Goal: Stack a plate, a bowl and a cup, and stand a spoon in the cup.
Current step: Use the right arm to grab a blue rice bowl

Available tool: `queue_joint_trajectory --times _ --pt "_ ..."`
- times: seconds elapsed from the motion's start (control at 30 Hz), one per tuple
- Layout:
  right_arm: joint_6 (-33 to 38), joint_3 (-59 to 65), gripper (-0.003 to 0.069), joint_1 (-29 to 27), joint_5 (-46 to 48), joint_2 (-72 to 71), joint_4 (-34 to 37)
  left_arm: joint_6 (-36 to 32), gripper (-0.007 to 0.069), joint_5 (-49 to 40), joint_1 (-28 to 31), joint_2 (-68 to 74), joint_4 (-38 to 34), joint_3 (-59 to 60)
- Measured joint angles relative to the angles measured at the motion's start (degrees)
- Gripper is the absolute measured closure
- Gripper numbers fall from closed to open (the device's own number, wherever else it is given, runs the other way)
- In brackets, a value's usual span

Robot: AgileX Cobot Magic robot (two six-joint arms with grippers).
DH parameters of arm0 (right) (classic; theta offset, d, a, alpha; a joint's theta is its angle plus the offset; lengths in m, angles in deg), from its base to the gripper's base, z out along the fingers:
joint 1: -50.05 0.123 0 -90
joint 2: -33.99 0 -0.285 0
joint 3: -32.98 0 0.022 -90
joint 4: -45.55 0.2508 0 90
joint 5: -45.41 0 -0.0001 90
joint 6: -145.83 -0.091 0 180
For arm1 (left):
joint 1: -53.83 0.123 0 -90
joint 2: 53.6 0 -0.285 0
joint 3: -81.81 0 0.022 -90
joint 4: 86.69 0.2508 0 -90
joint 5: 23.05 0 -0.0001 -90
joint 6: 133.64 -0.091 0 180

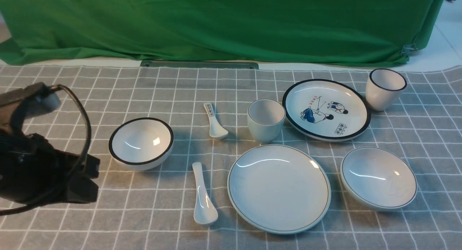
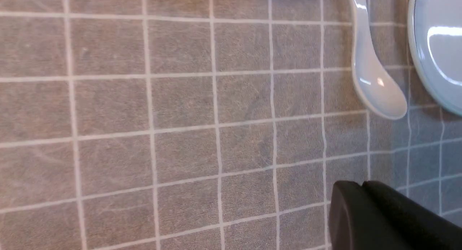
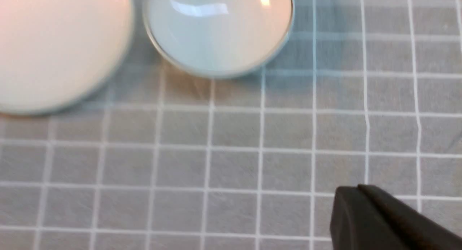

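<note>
On checked cloth (image 1: pixel 108 221), glossy round plate (image 1: pixel 279 188), shallow bowl (image 1: pixel 378 178); left gripper (image 2: pixel 361 192), right gripper (image 3: pixel 357 194) closed.

Lit brightly from above. Shows glare streaks on the plate (image 1: pixel 278 188) and the bowl (image 1: pixel 378 178). Blurs in the right wrist view.

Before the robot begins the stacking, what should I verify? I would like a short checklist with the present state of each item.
1. The plate has nothing on it: ok.
2. The bowl is upright, empty and apart from the plate: ok.
3. The cup is upright and empty: ok.
4. The spoon lies free on the cloth: ok.
5. Both arms' jaws are open for a grasp: not ok, both are shut.
</note>
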Motion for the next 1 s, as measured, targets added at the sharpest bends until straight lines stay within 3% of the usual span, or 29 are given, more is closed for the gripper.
queue_joint_trajectory --times 0.27,0.43,0.53,0.73,0.83,1.0 --pt "1.6 -10.3 0.0640 -0.3 -1.5 22.4 0.1 2.2 0.0624 0.0 -12.8 0.2 1.3 0.0" --pt "2.2 -16.7 0.0629 -4.6 -2.1 33.1 3.6 4.9 0.0624 -0.4 -20.7 0.2 2.6 0.0" --pt "3.1 -20.2 0.0543 -6.5 -2.0 39.4 6.7 5.9 0.0624 -0.4 -23.7 0.2 3.2 0.1" --pt "4.2 -25.1 0.0201 -6.9 -3.3 51.1 7.9 7.3 0.0624 -0.4 -25.2 0.2 5.5 0.5" --pt "4.4 -25.8 0.0143 -6.9 -4.2 54.6 7.8 7.9 0.0624 -0.4 -25.2 0.2 6.5 0.5" --pt "4.4 -26.1 0.0156 -6.9 -5.9 58.5 7.6 8.3 0.0624 -0.4 -25.2 0.2 7.1 0.5"
